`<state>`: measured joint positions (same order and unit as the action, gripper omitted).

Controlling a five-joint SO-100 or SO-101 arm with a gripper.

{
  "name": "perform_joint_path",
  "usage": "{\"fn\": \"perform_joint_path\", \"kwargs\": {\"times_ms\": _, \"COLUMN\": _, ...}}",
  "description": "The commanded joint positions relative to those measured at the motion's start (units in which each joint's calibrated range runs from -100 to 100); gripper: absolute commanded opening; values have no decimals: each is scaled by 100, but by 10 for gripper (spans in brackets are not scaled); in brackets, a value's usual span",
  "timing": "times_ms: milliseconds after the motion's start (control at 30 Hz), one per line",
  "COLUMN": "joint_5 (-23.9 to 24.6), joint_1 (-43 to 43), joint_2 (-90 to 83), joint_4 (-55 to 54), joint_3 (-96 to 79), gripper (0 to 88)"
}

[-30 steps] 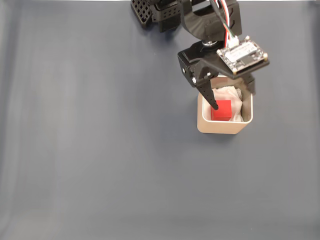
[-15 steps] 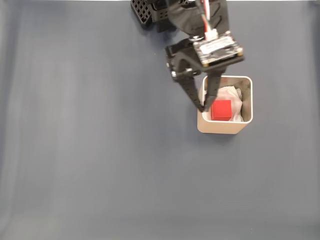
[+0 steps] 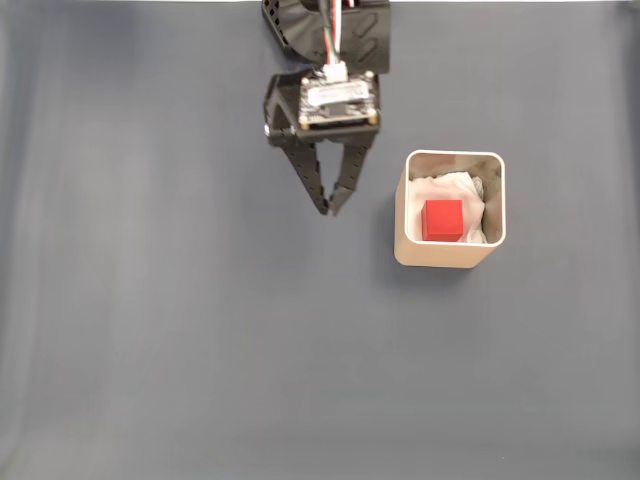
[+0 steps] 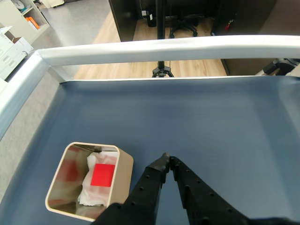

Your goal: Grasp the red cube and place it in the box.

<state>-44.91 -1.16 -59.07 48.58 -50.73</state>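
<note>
From the fixed view I see my gripper (image 3: 329, 209) over bare table, its two black fingers drawn together at the tips with nothing between them. The wrist view agrees: gripper (image 4: 166, 160) tips meet or nearly meet, a thin slit running back between the fingers, nothing held.

The box (image 3: 449, 254) stands to the right of the gripper in the fixed view, near but clearly apart from the fingertips, a strip of table between them. In the wrist view the box (image 4: 123, 174) sits to the left of the fingers and a little nearer the camera than the tips, its near wall just beside the left finger as pictured.

The red cube (image 3: 442, 220) lies inside the box, resting on crumpled white padding (image 3: 446, 187), roughly in the middle and toward the wall farther from the arm base. In the wrist view the red cube (image 4: 103, 175) shows one flat face upward, padding (image 4: 93, 195) bunched around it.

The table (image 3: 160, 300) is covered in dark grey-blue cloth. A pale raised rim (image 4: 140, 49) bounds the table ahead of the gripper in the wrist view, wood floor beyond it.

A circuit board (image 3: 338, 101) with coloured wires sits on the wrist, above the fingers in the fixed view.
</note>
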Motion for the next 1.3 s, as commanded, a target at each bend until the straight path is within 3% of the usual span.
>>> {"fn": "perform_joint_path", "kwargs": {"times_ms": 0, "joint_5": -59, "joint_1": 184, "joint_2": -579, "joint_4": 62, "joint_3": -351, "gripper": 2}}
{"fn": "perform_joint_path", "kwargs": {"times_ms": 700, "joint_5": -259, "joint_1": 290, "joint_2": -3210, "joint_4": 768, "joint_3": -3222, "gripper": 2}}
{"fn": "perform_joint_path", "kwargs": {"times_ms": 1267, "joint_5": -313, "joint_1": 255, "joint_2": -4075, "joint_4": 1301, "joint_3": -4490, "gripper": 2}}
